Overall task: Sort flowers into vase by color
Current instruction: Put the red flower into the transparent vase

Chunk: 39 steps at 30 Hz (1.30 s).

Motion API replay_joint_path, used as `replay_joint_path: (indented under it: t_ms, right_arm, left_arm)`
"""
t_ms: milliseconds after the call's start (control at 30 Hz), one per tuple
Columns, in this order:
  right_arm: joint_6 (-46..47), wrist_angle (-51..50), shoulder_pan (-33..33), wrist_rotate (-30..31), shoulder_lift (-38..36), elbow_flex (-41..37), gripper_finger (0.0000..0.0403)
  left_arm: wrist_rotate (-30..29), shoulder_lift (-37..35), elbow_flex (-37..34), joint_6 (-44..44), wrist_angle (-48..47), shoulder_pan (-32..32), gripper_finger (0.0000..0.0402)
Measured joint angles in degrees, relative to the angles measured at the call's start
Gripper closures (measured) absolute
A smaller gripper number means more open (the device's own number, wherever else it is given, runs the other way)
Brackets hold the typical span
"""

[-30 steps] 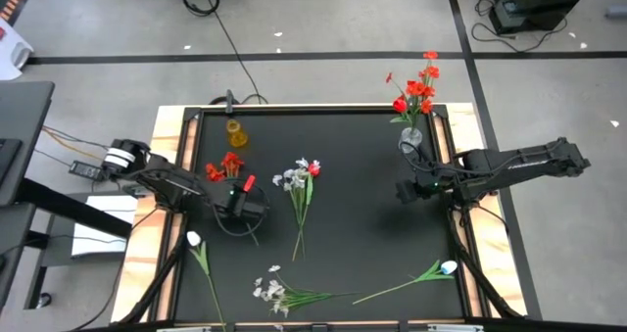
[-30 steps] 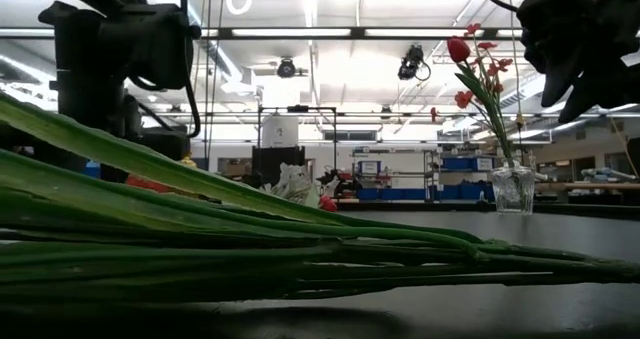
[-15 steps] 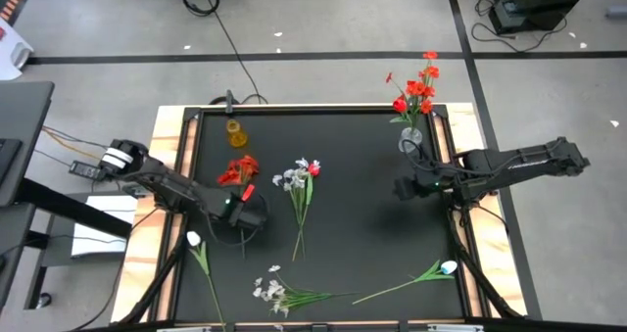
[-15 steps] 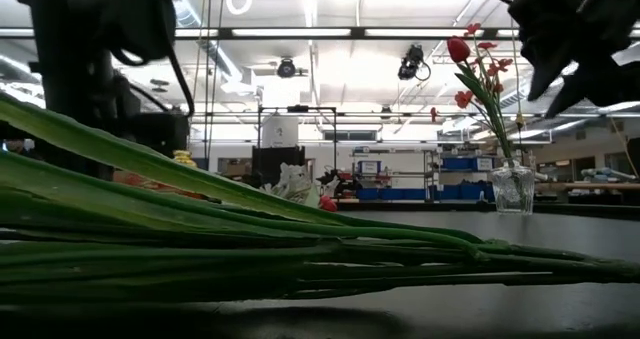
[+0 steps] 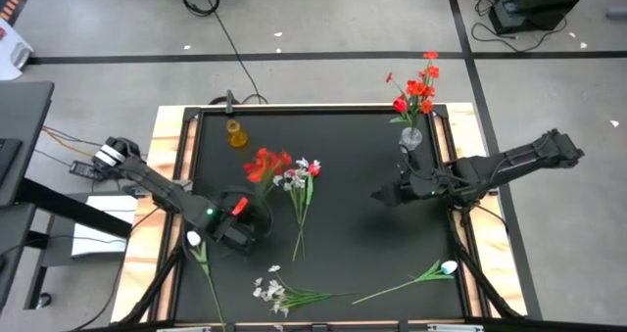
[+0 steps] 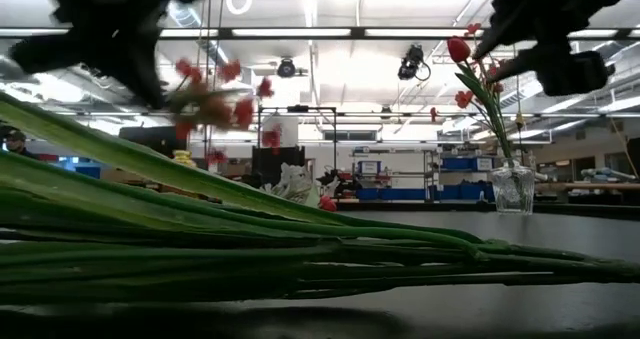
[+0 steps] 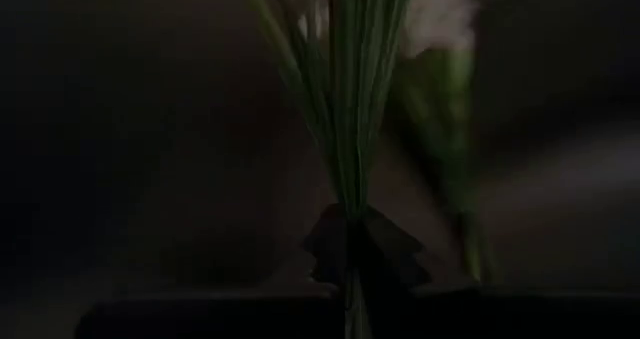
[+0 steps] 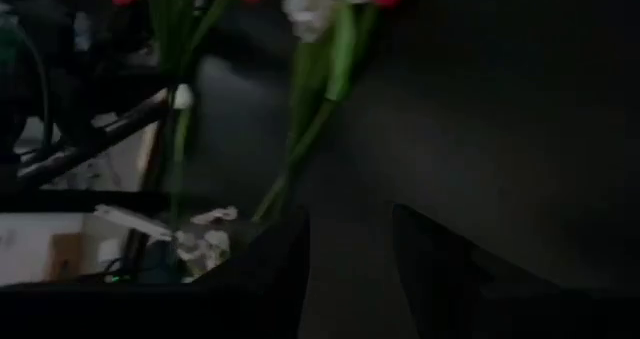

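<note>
My left gripper (image 5: 241, 209) hangs over the table's left half, shut on a red-bloomed sprig (image 5: 266, 164); in the low view its blooms (image 6: 215, 97) show blurred in the air. My right gripper (image 5: 378, 197) is open above bare table right of centre, its fingers apart in its wrist view (image 8: 350, 241). A glass vase (image 5: 410, 136) at the far right holds red flowers (image 5: 417, 85). A small yellow vase (image 5: 235, 133) stands far left. A white spray with a pink bud (image 5: 302, 187) lies at centre on its stems. My left gripper holds the red sprig by the lower part of its green stems (image 7: 350, 194), pinched between the two fingers (image 7: 390, 254). The stems run on straight out from the fingertips, along the fingers. The sprig is lifted clear of the table, with its blooms toward the table's far side.
Other white flowers lie flat on the mat: one by the near left edge (image 5: 194, 240), a spray at the near middle (image 5: 276, 293), one near right (image 5: 446, 267). Its green stems (image 6: 300, 254) fill the low view's foreground. Wooden rails (image 5: 167, 166) border the black mat.
My left gripper has moved toward the near edge and risen, lifting the red sprig off the table; its blooms have swung toward the table's right, close to the white spray. My right gripper has moved toward the table's left, away from the glass vase.
</note>
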Motion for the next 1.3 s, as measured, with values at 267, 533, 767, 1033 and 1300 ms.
replay_joint_path:
  t_ms: [267, 533, 767, 1033, 1300]
  right_arm:
    - [-10.1, 21.7, 2.2, 4.4, 5.4, 0.0, 0.025]
    - [-20.2, 37.4, 3.4, 14.4, 6.9, 0.0, 0.0246]
    - [-37.4, 50.8, 2.8, 16.1, 5.8, 0.0, 0.0222]
    - [-49.3, 62.1, 0.7, 10.9, 7.4, 0.0, 0.0185]
    - [-53.3, 62.4, -1.0, 5.7, 10.1, 2.5, 0.0176]
  left_arm:
    - [-7.3, -0.1, 9.6, 30.8, 9.7, 4.0, 0.0381]
    - [-7.8, 0.0, 11.9, 59.8, 34.7, 9.8, 0.0381]
    - [0.6, 0.0, 11.9, 80.0, 56.1, 14.4, 0.0381]
    - [18.2, 0.0, 11.9, 86.9, 67.5, 20.8, 0.0381]
    - [22.5, 0.3, 11.8, 88.0, 68.8, 23.4, 0.0381]
